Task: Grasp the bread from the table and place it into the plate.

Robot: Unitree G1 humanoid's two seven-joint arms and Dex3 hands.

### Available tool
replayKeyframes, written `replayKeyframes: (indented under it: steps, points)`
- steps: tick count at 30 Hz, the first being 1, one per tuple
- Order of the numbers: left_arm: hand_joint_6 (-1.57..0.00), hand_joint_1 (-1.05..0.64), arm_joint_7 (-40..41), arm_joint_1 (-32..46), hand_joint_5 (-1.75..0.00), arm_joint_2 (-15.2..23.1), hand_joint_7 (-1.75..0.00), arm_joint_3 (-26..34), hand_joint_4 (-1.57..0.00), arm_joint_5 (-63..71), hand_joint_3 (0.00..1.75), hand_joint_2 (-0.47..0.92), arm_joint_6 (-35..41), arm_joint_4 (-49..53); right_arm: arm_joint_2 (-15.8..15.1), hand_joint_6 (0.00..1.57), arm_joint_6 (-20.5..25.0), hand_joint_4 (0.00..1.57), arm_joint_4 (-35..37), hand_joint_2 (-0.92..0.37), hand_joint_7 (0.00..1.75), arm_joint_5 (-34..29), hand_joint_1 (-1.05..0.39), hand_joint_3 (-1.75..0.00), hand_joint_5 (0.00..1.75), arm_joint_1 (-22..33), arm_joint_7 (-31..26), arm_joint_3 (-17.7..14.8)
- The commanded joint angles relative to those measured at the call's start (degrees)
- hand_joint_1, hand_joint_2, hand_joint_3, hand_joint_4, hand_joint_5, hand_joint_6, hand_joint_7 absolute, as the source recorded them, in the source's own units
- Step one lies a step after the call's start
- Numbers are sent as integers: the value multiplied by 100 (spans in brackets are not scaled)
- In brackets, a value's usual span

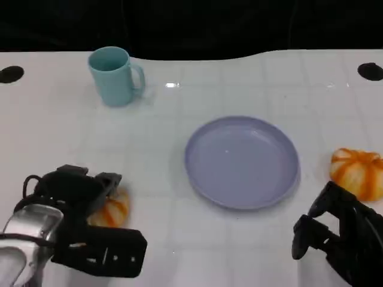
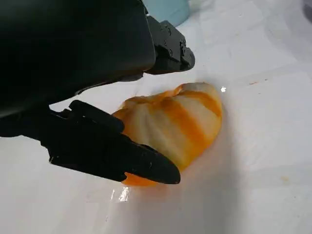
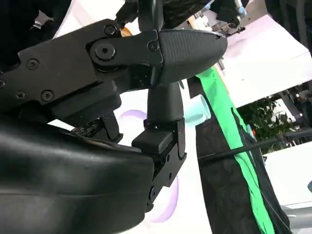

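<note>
White glossy table (image 1: 179,239) underfoot, dark backdrop beyond the far edge. Near the front left corner: left hand (image 1: 84,209) spread around the bread (image 2: 175,122), fingers (image 2: 117,156) on both sides, contact uncertain, not lifted. Looks light, soft, easily squashed; best cupped low across the broad flanks, gently. Near the front right corner: right hand (image 1: 335,239) empty, loosely parted. Just past it, a second bun (image 1: 358,172) by the right edge. Mid-table, purple plate (image 1: 241,162); farther left, teal mug (image 1: 114,76). No legible writing anywhere.

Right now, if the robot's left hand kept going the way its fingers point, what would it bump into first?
The bread. The left hand has its fingers around that orange-striped roll already, so it would probably press into it almost at once.
</note>
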Motion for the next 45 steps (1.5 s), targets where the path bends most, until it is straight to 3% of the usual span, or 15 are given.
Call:
replayKeyframes:
  steps: [1, 6, 10, 11, 13, 16, 17, 18, 19, 20, 22, 27, 29, 32, 45]
  points:
    - [-18, -52, 312, -426, -11, -59, -2, -247, -15, -72, 0, 87, -88, 890, -65, 62, -5, 75, -49, -92, 159, 41, -60, -39, 175, 34, -1, -66]
    - [-23, -49, 638, -653, -13, -85, -3, -404, -21, -307, 0, 88, -379, 1503, -54, 62, -39, 75, -38, -92, 159, 12, -60, -38, 175, 40, -13, -66]
    - [-34, -38, 974, -744, -20, -195, -6, -332, -35, -682, 4, 92, -580, 1952, -66, 61, -5, 75, -56, -92, 159, 50, -60, -38, 175, 41, -2, -77]
    - [-43, -34, 1240, -752, -31, -227, -8, -304, -45, -770, 6, 92, -681, 2095, -64, 60, -8, 74, -45, -92, 159, 68, -60, -39, 175, 39, 12, -85]
    - [-65, -27, 1694, -778, -95, -287, -6, -260, -49, -920, 10, 92, -845, 2349, -63, 60, 7, 74, -43, -92, 160, 87, -60, -38, 175, 40, 6, -94]
    - [-96, -27, 2199, -889, -137, -314, -19, -227, -66, -1140, 23, 92, -1223, 2711, -86, 60, 27, 74, -48, -92, 160, 95, -60, -38, 175, 45, 2, -96]
    - [-101, -29, 2540, -907, -155, -318, -47, -242, -74, -1137, 23, 92, -1357, 2808, -93, 60, 25, 74, -50, -92, 159, 85, -60, -38, 175, 46, -1, -93]
    - [-84, -29, 2849, -917, -165, -330, -103, -246, -80, -1146, 22, 92, -1489, 2894, -95, 60, 28, 74, -55, -92, 159, 79, -60, -38, 175, 47, -9, -91]
    - [-73, -28, 3180, -923, -169, -347, -138, -230, -84, -1177, 24, 92, -1664, 2985, -96, 60, 29, 74, -58, -92, 159, 78, -59, -38, 175, 47, -12, -90]
    - [-69, -25, 3467, -932, -173, -364, -160, -210, -87, -1218, 31, 92, -1836, 3074, -94, 60, 28, 74, -57, -92, 160, 80, -60, -38, 175, 45, -14, -88]
    - [-66, -23, 3771, -973, -174, -380, -172, -212, -90, -1267, 38, 92, -2047, 3238, -91, 60, 29, 74, -55, -92, 160, 82, -60, -37, 175, 42, -16, -88]
    - [-64, -21, 4339, -1008, -175, -378, -175, -180, -91, -1404, 61, 83, -2457, 3393, -94, 61, 18, 74, -37, -92, 159, 70, -60, -37, 175, 31, -10, -90]
    - [-65, -20, 4480, -1009, -175, -396, -175, -138, -89, -1481, 85, 71, -2577, 3404, -92, 61, 14, 74, -17, -92, 159, 86, -60, -37, 175, 17, 4, -99]
    - [-66, -20, 4541, -1021, -175, -420, -175, -78, -87, -1623, 98, 66, -2752, 3403, -95, 61, -55, 75, 31, -92, 159, 41, -59, -37, 175, 2, 20, -103]
    - [-67, -20, 3571, -852, -175, -517, -175, 384, -86, -2427, 110, 56, -2441, 2189, -95, 59, 24, 75, 165, -92, 162, 114, -60, -37, 175, -54, 54, -170]
